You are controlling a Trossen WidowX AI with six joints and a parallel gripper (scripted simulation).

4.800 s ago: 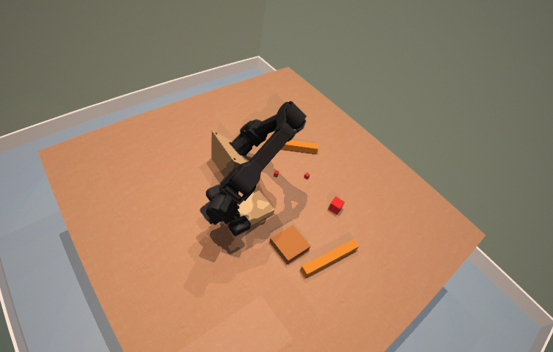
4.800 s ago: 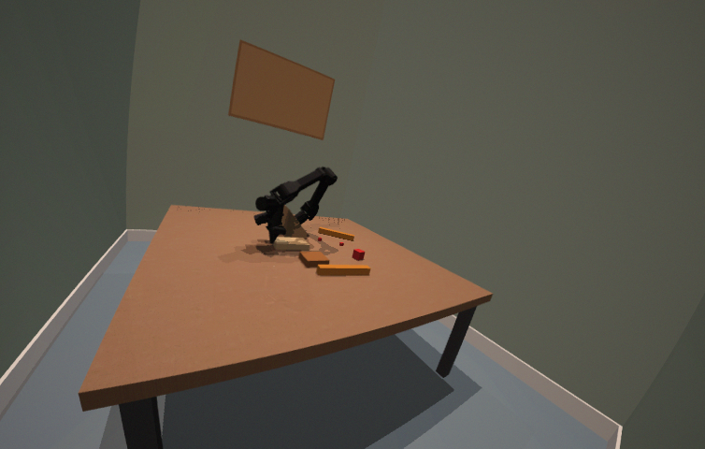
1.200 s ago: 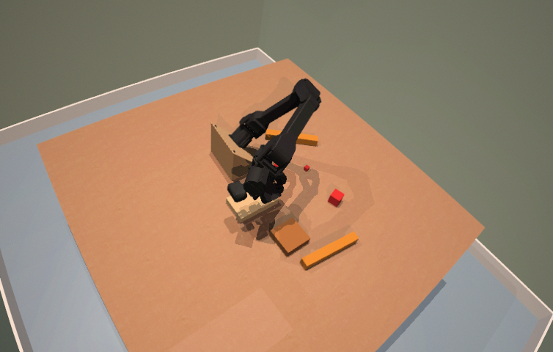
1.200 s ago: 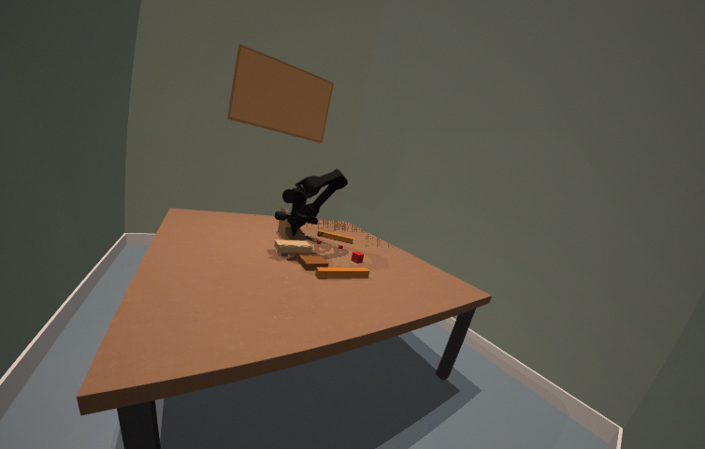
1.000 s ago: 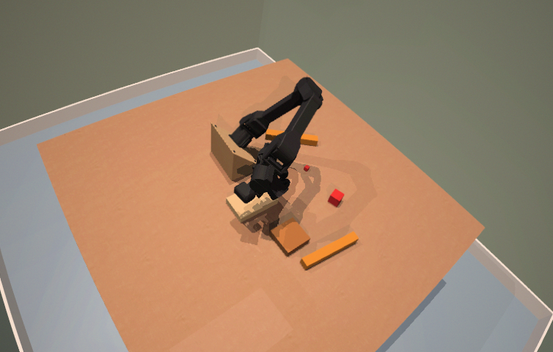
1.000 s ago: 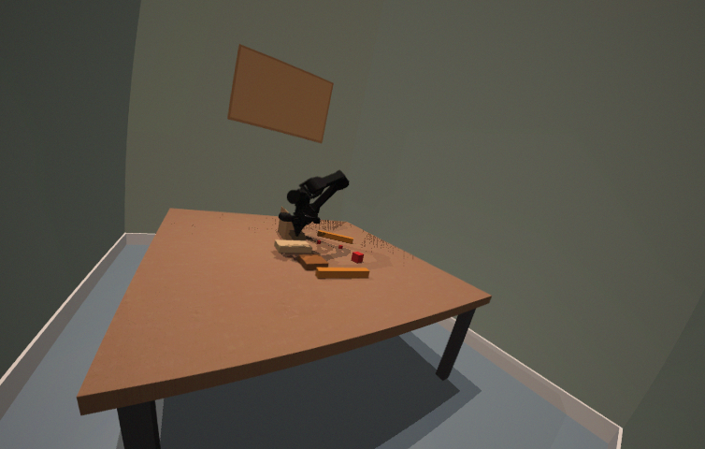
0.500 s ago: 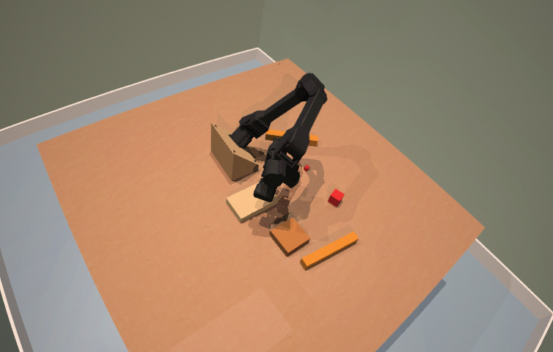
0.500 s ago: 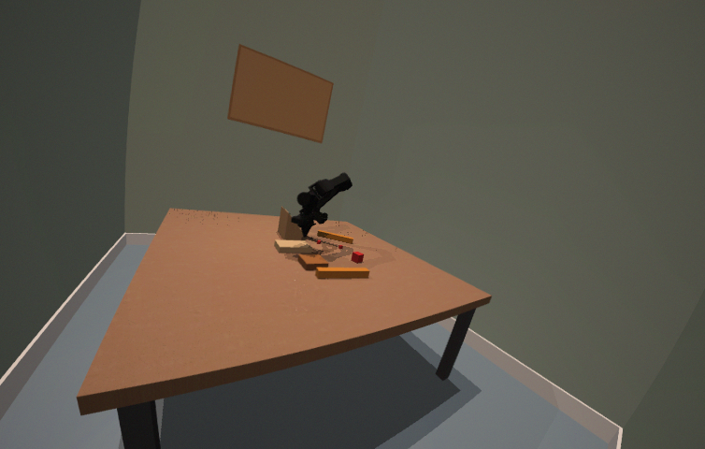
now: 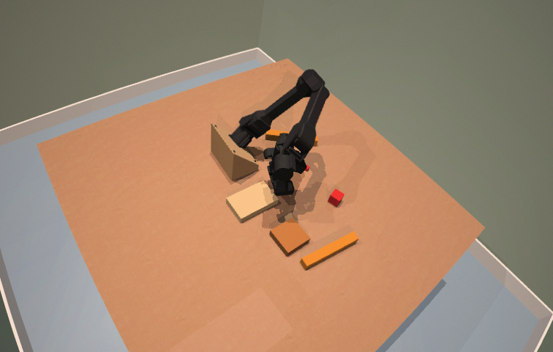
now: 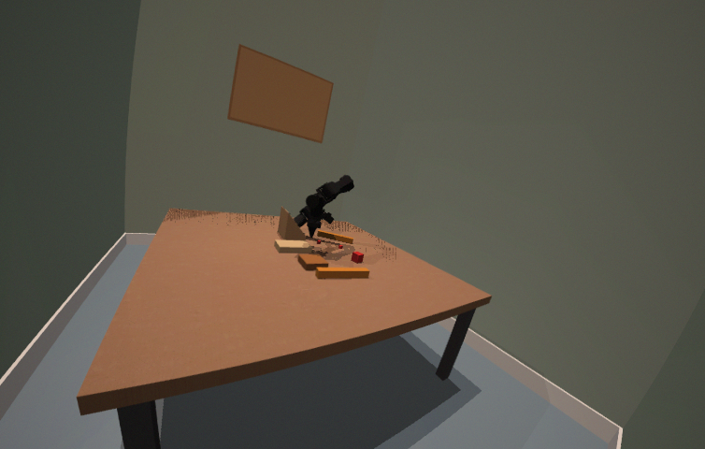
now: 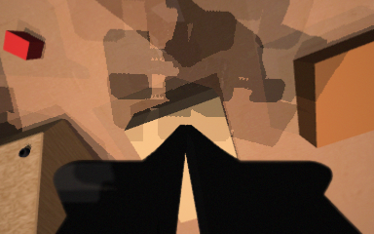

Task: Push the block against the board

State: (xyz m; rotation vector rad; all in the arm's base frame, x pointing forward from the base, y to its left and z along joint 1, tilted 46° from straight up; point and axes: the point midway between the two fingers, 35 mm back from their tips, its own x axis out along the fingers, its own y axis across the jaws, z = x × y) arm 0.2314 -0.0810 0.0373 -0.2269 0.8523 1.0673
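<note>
An orange-brown square block [image 9: 289,236] [image 10: 312,260] [image 11: 355,93] lies flat on the table. A long orange board [image 9: 329,249] [image 10: 341,271] lies just beyond it, close but with a gap between them. A pale tan flat slab [image 9: 251,201] [image 10: 292,245] [image 11: 208,131] lies to the other side of the block, also apart from it. My gripper [image 9: 283,190] [image 10: 311,229] [image 11: 185,130] is shut and empty. It points down at the slab's end nearest the arm. I cannot tell whether the tips touch the slab.
A tan wedge [image 9: 227,155] [image 10: 287,224] [image 11: 9,185] stands by the arm's base. A second orange board [image 9: 276,134] [image 10: 335,236] lies behind the arm. A red cube [image 9: 335,197] [image 10: 357,256] [image 11: 20,43] sits to the side, with a tiny red piece [image 9: 308,167] near the wrist.
</note>
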